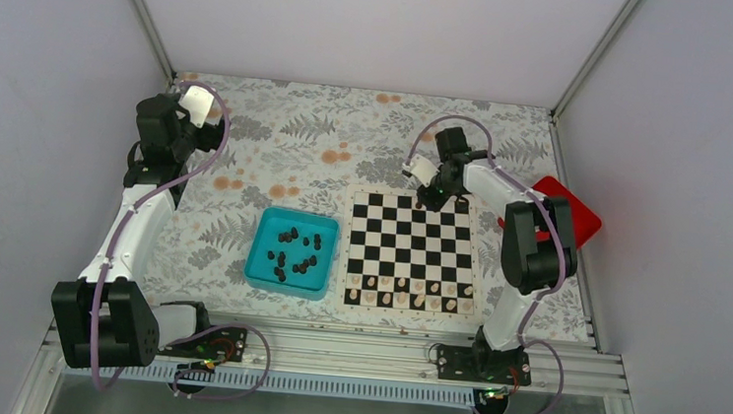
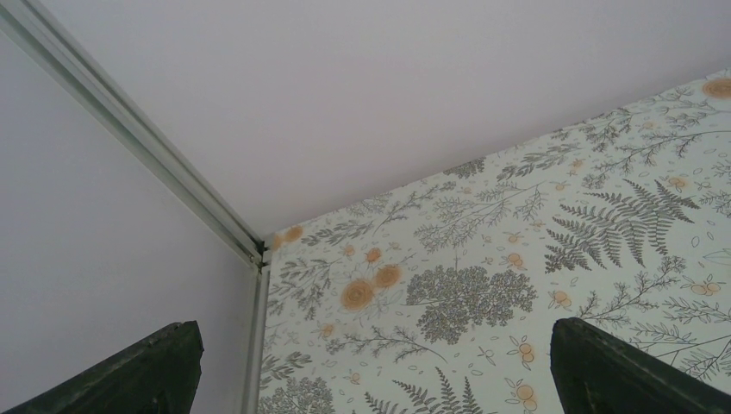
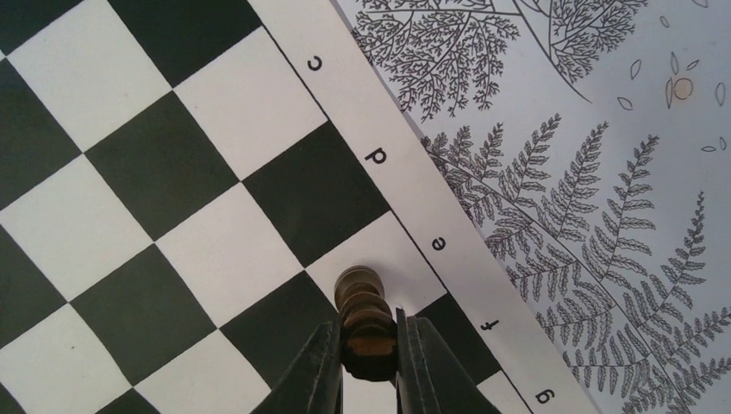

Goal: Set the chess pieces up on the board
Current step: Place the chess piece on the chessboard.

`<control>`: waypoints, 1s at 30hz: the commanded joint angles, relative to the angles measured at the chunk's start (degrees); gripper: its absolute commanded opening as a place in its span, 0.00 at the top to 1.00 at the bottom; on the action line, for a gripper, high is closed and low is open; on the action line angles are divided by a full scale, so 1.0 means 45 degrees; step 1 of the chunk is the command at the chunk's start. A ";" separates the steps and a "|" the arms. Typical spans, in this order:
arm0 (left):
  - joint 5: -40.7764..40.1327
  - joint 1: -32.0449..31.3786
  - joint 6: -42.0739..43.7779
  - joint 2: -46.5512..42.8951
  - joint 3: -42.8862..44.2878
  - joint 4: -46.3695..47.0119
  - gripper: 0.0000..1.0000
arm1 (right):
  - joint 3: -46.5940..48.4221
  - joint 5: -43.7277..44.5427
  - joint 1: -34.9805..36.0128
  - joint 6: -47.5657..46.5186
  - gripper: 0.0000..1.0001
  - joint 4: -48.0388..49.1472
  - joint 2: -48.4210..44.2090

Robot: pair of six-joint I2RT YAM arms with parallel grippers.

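Note:
The board (image 1: 409, 242) lies right of centre, chequered with a white border (image 3: 379, 164). Several dark chess pieces (image 1: 295, 251) lie loose in a teal tray (image 1: 262, 258) to its left. My right gripper (image 3: 366, 321) is shut on one dark chess piece (image 3: 359, 289), held low over a white square by the letter e at the board's far edge; in the top view this gripper (image 1: 426, 198) sits at that edge. My left gripper (image 2: 379, 379) is open with nothing in it, aimed at the back left corner of the table (image 1: 191, 104).
Pale tan pieces (image 1: 405, 291) fill the board's two nearest rows. A red box (image 1: 570, 208) lies right of the board, partly behind the right arm. White walls with metal posts close the table in on three sides.

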 commanded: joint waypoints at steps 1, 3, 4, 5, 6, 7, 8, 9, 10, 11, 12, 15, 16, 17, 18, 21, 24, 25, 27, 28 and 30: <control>0.0162 0.0050 0.0102 0.0004 0.0018 0.0093 0.00 | -0.0119 0.0197 -0.0153 -0.0072 0.96 0.0413 -0.0482; 0.0150 0.0057 0.0102 0.0017 0.0009 0.0093 0.00 | -0.0151 0.0196 -0.0178 -0.0082 0.96 0.0435 -0.0484; 0.0163 0.0050 0.0107 0.0007 -0.0008 0.0093 0.00 | -0.0168 0.0186 -0.0181 -0.0090 0.96 0.0444 -0.0470; 0.0155 0.0049 0.0102 0.0018 0.0000 0.0093 0.00 | -0.0199 0.0178 -0.0201 -0.0092 0.96 0.0479 -0.0451; 0.0163 0.0058 0.0099 0.0019 -0.0004 0.0093 0.00 | -0.0218 0.0167 -0.0202 -0.0121 0.96 0.0505 -0.0410; 0.0164 0.0040 0.0101 0.0019 -0.0007 0.0093 0.00 | -0.0247 0.0161 -0.0221 -0.0112 0.96 0.0531 -0.0373; 0.0162 0.0043 0.0116 0.0019 -0.0010 0.0093 0.00 | -0.0246 0.0140 -0.0231 -0.0121 0.96 0.0519 -0.0317; 0.0154 0.0048 0.0121 0.0019 -0.0010 0.0091 0.00 | -0.0246 0.0123 -0.0227 -0.0122 0.96 0.0510 -0.0259; 0.0154 0.0046 0.0111 0.0019 -0.0009 0.0093 0.00 | -0.0253 0.0109 -0.0227 -0.0113 0.96 0.0509 -0.0215; 0.0173 0.0048 0.0120 0.0036 -0.0032 0.0076 0.00 | -0.0256 0.0085 -0.0217 -0.0111 0.96 0.0502 -0.0171; 0.0183 0.0051 0.0128 0.0036 -0.0020 0.0074 0.00 | -0.0274 0.0053 -0.0225 -0.0111 0.96 0.0516 -0.0153; 0.0201 0.0048 0.0155 0.0080 -0.0020 0.0071 0.00 | -0.0329 -0.0039 -0.0227 -0.0117 0.96 0.0552 -0.0134; 0.0198 0.0049 0.0160 0.0123 -0.0031 0.0073 0.00 | -0.0361 -0.0074 -0.0226 -0.0114 0.95 0.0534 -0.0114; 0.0201 0.0051 0.0160 0.0145 -0.0035 0.0073 0.00 | -0.0367 -0.0077 -0.0221 -0.0112 0.94 0.0539 -0.0126; 0.0193 0.0049 0.0172 0.0155 -0.0030 0.0083 0.00 | -0.0395 -0.0068 -0.0219 -0.0126 0.92 0.0535 -0.0152; 0.0223 0.0052 0.0180 0.0155 -0.0036 0.0076 0.00 | -0.0409 -0.0143 -0.0218 -0.0153 0.86 0.0467 -0.0274; 0.0240 0.0046 0.0197 0.0155 -0.0023 0.0075 0.00 | -0.0345 -0.0297 -0.0229 -0.0157 0.70 0.0331 -0.0486; 0.0242 0.0048 0.0199 0.0161 -0.0019 0.0074 0.00 | -0.0309 -0.0351 -0.0234 -0.0184 0.66 0.0245 -0.0590; 0.0262 0.0051 0.0199 0.0140 -0.0018 0.0055 0.00 | -0.0139 -0.0441 -0.0232 -0.0175 0.56 0.0056 -0.0821; 0.0277 0.0049 0.0199 0.0117 -0.0018 0.0054 0.00 | -0.0037 -0.0506 -0.0230 -0.0173 0.54 -0.0089 -0.0942; 0.0315 0.0049 0.0197 0.0088 -0.0018 0.0054 0.00 | 0.0277 -0.0555 -0.0223 -0.0110 0.53 -0.0251 -0.1236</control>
